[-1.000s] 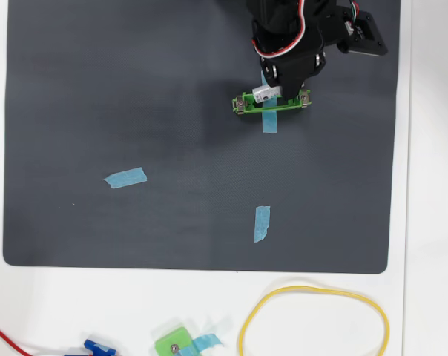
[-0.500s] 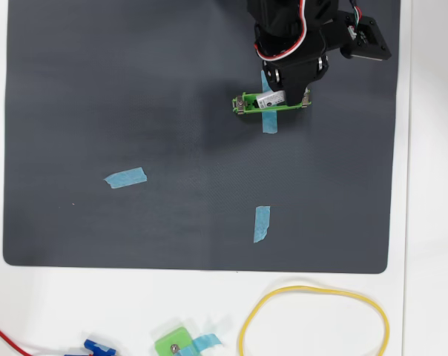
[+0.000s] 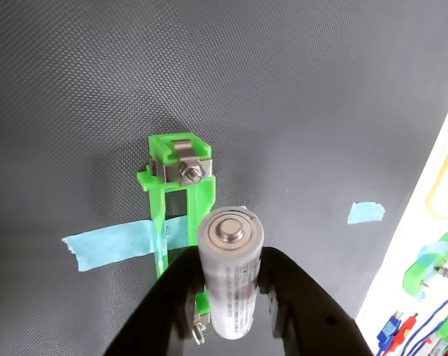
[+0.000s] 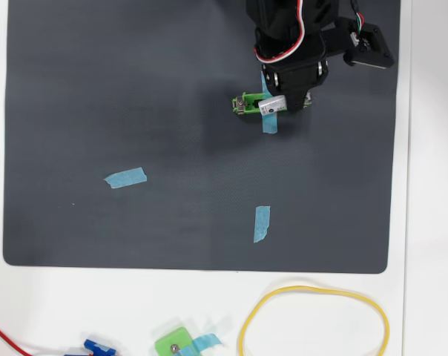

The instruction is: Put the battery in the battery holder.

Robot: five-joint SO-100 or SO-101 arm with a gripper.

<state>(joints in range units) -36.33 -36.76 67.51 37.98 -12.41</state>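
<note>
In the wrist view my black gripper is shut on the white-silver battery, which points lengthwise toward the camera, its raised nub end up. It hovers over the near half of the green battery holder, whose far end with its silver contact and screw shows clearly; the near end is mostly hidden. Blue tape crosses the holder. In the overhead view the gripper holds the battery just right of the holder's exposed end; the arm covers the rest.
The dark grey mat carries two loose blue tape strips. Below the mat on the white table lie a yellow rubber band, a squarish green piece with a screw and wires with a blue connector.
</note>
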